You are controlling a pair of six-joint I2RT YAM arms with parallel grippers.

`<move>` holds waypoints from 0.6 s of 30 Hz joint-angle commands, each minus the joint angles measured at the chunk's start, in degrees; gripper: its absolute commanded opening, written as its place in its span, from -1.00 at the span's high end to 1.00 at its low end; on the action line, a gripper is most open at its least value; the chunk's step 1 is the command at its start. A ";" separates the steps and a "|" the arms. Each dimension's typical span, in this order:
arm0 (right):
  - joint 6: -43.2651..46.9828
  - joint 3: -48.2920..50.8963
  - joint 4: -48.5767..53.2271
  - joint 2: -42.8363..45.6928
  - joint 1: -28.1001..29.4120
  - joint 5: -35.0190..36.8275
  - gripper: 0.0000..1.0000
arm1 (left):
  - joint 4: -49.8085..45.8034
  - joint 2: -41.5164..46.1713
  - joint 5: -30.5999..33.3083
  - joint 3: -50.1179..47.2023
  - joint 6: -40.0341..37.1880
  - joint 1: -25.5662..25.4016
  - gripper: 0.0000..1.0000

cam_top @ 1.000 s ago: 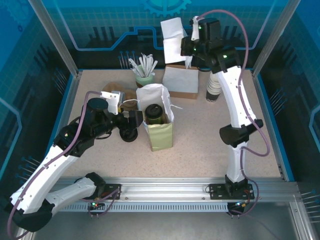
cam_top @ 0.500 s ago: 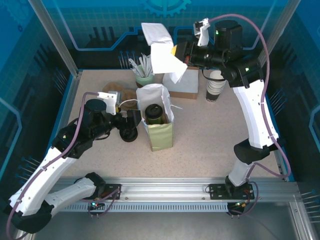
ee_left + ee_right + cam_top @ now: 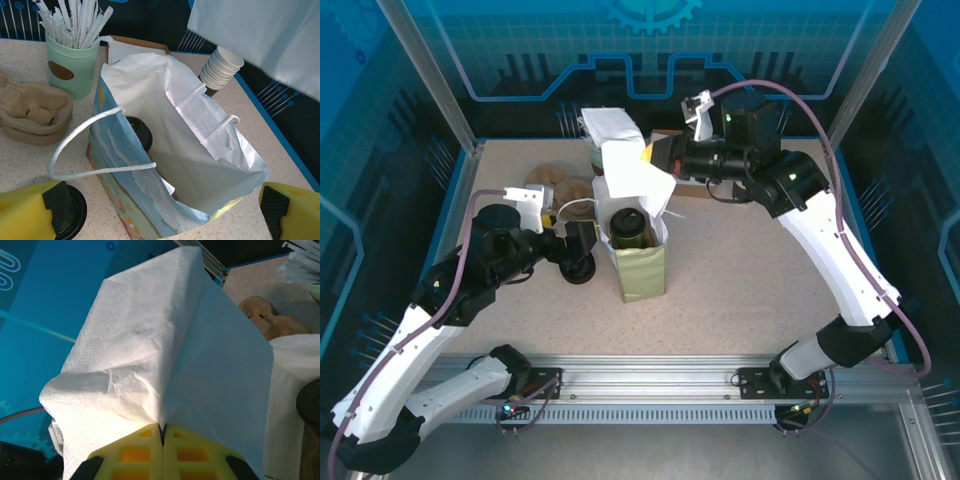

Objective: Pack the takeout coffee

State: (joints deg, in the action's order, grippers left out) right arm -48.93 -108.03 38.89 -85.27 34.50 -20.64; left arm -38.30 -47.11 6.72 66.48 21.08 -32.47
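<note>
And there's the takeout coffee (image 3: 628,226), dead centre of the overhead frame, standing upright inside the white paper bag (image 3: 642,268). It has a round black lid on top with a band of dark olive-green side showing just below, and the cup is far shorter than the bag's walls. In the left wrist view its lid peeks out of the shadow at the bag's left inner wall, partly hidden behind the near rim and the twisted paper handle (image 3: 100,171). The left gripper (image 3: 162,207) sits at the bag's near side, jaws spread wide and gripping nothing, with one yellow finger in each lower corner of that frame (the bag's mouth gapes between them). Just beside the lower-left finger a loose black lid (image 3: 70,212) lies on the table (image 3: 740,280). Upper centre of the overhead frame, the right gripper (image 3: 162,432) is clenched tight on a white napkin (image 3: 625,165). The napkin hangs across the bag's far rim in that view; whether it touches the bag, I can't tell. In the left wrist frame, a mint-green cup of wrapped straws (image 3: 70,67) stands upper left and a brown pulp cup carrier (image 3: 30,112) sits at mid left. A stack of lidless cups (image 3: 222,65) rises behind the bag's far edge, and a brown box (image 3: 137,42) is at the back.
</note>
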 commanded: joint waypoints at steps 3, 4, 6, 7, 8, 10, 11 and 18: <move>-0.99 5.84 -4.37 2.72 2.12 5.95 1.00 | -0.21 0.62 1.19 -1.25 0.50 0.19 -0.98; -0.80 6.43 -4.20 2.75 2.31 6.70 1.00 | -0.18 0.63 1.19 -1.35 0.48 0.17 -0.98; -0.64 7.98 -4.48 2.63 2.72 7.70 1.00 | 0.07 0.62 1.08 -1.48 0.53 0.11 -0.98; -0.64 8.52 -4.53 2.49 2.91 8.17 1.00 | 0.16 0.62 1.06 -1.54 0.53 0.12 -0.98; -0.40 9.06 -4.60 2.23 3.14 8.72 1.00 | 0.19 0.62 1.02 -1.54 0.45 0.13 -0.98; -0.10 10.27 -4.97 1.80 3.74 9.48 1.00 | 0.16 0.62 1.01 -1.62 0.46 0.13 -0.98; -0.11 10.90 -5.29 1.62 4.05 9.91 1.00 | 0.27 0.62 0.94 -1.68 0.48 0.17 -0.98; 1.04 14.29 -4.54 0.22 6.51 15.95 1.00 | 0.39 0.94 0.68 -2.14 0.61 0.20 -0.98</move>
State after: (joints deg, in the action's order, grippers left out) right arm -49.10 -94.91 35.22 -84.03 39.77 -8.84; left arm -38.28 -47.07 6.85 65.41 21.08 -32.47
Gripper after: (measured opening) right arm 0.038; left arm 0.989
